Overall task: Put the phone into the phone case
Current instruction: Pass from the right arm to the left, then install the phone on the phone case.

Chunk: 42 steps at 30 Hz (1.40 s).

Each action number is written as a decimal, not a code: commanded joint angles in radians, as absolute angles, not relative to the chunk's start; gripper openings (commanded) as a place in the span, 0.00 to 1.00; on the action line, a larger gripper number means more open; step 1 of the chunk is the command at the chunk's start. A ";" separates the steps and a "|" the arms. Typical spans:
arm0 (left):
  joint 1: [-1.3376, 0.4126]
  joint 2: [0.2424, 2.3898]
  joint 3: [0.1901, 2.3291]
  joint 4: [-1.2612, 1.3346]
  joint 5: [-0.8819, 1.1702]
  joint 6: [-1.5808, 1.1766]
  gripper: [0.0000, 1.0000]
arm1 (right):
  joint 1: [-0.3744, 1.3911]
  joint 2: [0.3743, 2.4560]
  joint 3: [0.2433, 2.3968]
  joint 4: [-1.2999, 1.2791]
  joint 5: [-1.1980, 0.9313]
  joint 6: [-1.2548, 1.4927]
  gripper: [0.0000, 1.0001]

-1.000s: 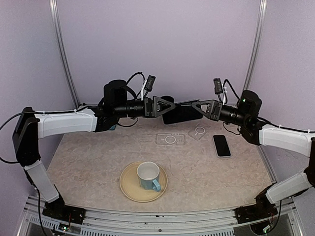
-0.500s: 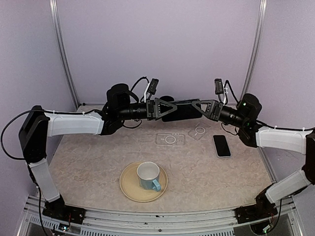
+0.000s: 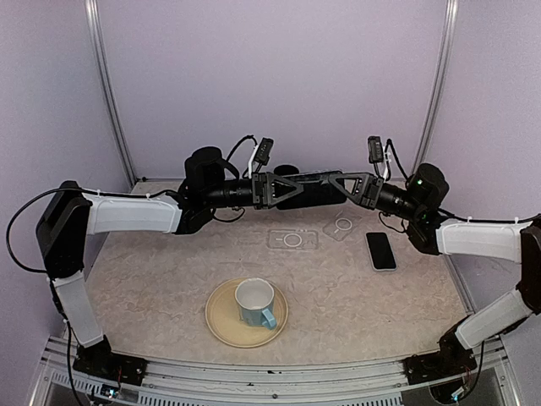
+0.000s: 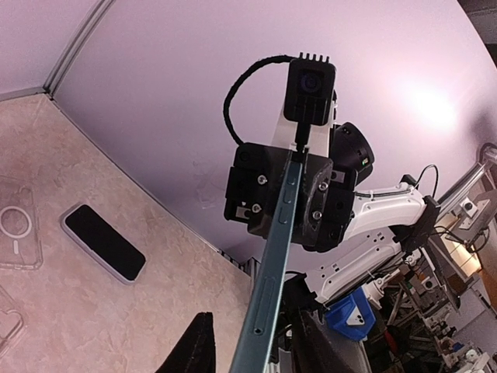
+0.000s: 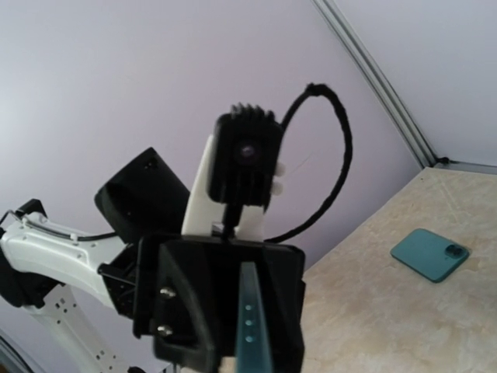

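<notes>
A dark teal phone (image 3: 314,193) hangs in the air over the back of the table, level, between my two grippers. My right gripper (image 3: 336,183) is shut on its right end. My left gripper (image 3: 294,183) has its jaws on either side of the left end. In the left wrist view the phone (image 4: 279,233) runs edge-on between my fingers (image 4: 200,346), with a gap showing on each side. In the right wrist view the phone's edge (image 5: 250,326) leads to the left gripper's body. A clear phone case (image 3: 292,239) lies flat on the table below.
A second clear case (image 3: 341,227) lies beside the first one. A black-screened phone (image 3: 380,250) rests on the table at the right. Another teal phone (image 5: 429,253) lies back up on the table. A blue cup (image 3: 254,302) stands on a tan plate (image 3: 221,326) near the front.
My left gripper has slid right onto the phone's left end and its jaws have narrowed around it. My right gripper has kept its hold, with the phone at about the same height.
</notes>
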<state>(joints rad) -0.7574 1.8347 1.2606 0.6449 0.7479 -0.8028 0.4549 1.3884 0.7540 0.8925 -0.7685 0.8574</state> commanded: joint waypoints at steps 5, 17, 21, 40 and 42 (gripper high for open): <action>-0.766 1.834 1.253 0.707 0.792 -0.810 0.11 | 0.446 1.406 0.741 0.936 -0.722 0.850 0.00; -0.723 1.796 1.246 0.611 0.743 -0.760 0.00 | 0.439 1.390 0.795 0.745 -0.707 0.776 0.28; -0.697 1.776 1.243 0.549 0.718 -0.728 0.00 | 0.426 1.391 0.808 0.683 -0.713 0.753 0.51; -0.564 1.921 1.469 0.107 0.749 -0.635 0.00 | 0.396 1.497 0.914 0.277 -0.559 0.568 0.87; -0.561 1.955 1.506 0.060 0.755 -0.634 0.00 | 0.396 1.520 0.917 0.265 -0.560 0.562 0.88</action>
<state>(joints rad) -0.5659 1.9011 1.4261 0.1421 0.7120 -0.6533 0.4053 1.4746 0.8852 0.3519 -0.5972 0.6094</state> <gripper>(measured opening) 0.073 0.874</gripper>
